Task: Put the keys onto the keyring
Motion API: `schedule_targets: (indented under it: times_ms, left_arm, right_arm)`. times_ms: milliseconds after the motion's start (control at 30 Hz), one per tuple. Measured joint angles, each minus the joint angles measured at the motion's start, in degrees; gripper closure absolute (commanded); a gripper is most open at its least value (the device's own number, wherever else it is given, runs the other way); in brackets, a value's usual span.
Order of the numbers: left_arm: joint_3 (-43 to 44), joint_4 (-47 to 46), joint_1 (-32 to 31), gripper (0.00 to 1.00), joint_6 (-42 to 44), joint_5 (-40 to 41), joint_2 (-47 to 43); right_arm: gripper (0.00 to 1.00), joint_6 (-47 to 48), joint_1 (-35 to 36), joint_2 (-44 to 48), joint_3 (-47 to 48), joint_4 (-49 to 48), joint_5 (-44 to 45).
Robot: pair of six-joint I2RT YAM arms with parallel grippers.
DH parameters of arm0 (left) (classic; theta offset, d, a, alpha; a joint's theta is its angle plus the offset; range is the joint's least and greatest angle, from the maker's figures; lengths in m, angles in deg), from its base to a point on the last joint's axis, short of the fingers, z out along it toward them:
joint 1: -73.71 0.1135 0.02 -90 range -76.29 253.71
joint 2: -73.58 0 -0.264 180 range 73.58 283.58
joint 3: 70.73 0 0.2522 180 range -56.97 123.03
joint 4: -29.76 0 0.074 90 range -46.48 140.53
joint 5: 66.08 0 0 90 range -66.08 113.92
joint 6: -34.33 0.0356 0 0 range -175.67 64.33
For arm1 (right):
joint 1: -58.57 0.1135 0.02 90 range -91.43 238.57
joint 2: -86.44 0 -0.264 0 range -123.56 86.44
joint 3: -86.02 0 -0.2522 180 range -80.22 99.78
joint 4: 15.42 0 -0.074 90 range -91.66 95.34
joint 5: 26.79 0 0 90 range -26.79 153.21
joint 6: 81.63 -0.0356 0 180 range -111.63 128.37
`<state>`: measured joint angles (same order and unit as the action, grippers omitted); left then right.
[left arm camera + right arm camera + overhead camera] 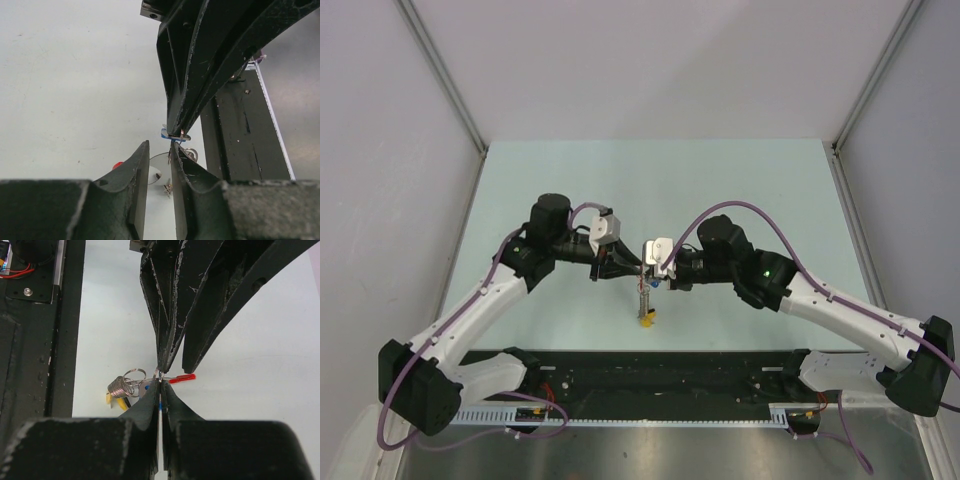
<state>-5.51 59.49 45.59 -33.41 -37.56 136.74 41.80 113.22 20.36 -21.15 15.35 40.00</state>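
The keyring [646,302] hangs in the air between my two grippers, its yellow-capped keys [646,320] lowest. In the right wrist view I see its metal coil [119,386], wire ring [134,375], red piece [182,378] and yellow caps [111,399]. My right gripper [160,381] is shut on the blue key [169,134], its tips at the wire ring. My left gripper [159,145] faces it tip to tip with its jaws a little apart. The ring's wire [159,159] lies against one finger [176,160]. The green key is out of view.
The black base rail [640,375] runs along the near table edge and shows in both wrist views [35,340] [240,135]. The pale table [650,180] is walled at the left, right and back.
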Motion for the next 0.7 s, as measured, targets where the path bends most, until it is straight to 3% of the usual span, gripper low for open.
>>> schedule_targets:
  times_ms: [167,700]
  left_arm:
    - [0.81,1.25,0.00,0.63,0.96,0.07,0.28]
    - [1.38,2.58,-0.61,0.67,1.40,-0.59,1.88]
  right_arm:
    - [1.00,0.09,0.02,0.00,0.00,0.35,0.07]
    - [1.00,0.26,0.04,0.00,0.00,1.33,0.48]
